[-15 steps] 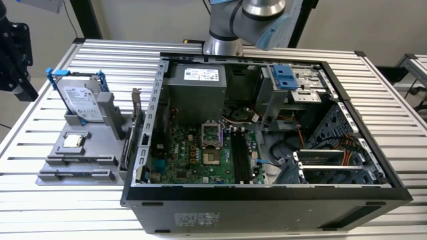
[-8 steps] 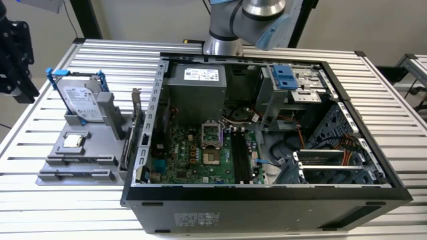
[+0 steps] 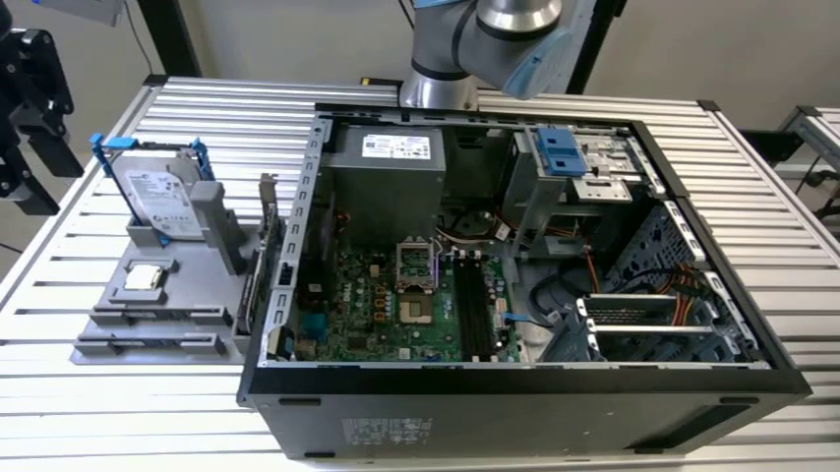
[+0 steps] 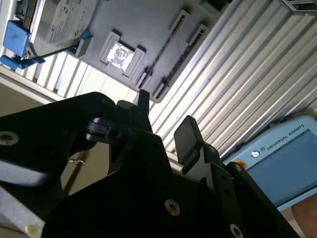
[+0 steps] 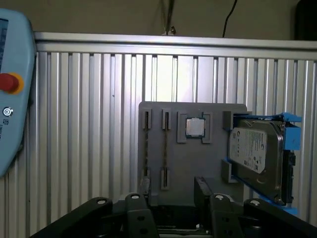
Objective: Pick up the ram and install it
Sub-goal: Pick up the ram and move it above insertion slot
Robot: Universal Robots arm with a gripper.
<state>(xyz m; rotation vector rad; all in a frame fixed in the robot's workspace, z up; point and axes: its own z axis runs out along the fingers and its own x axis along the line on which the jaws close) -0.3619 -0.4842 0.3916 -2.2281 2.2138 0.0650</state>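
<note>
The claw (image 5: 173, 188), wide open and empty, must line up straight over the thin ram (image 5: 165, 146), probably standing on the tray (image 5: 198, 158).

open air above gray fixture (image 3: 191, 295) — hdd (image 3: 164, 202) upright at one end, case wall (image 3: 310, 187) close alongside.

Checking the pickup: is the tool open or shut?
Open: in both wrist views the tool shows its fingers apart, with nothing held between them.

Wide-spread claw (image 4: 163, 111) facing grey holder (image 4: 141, 22)
</note>
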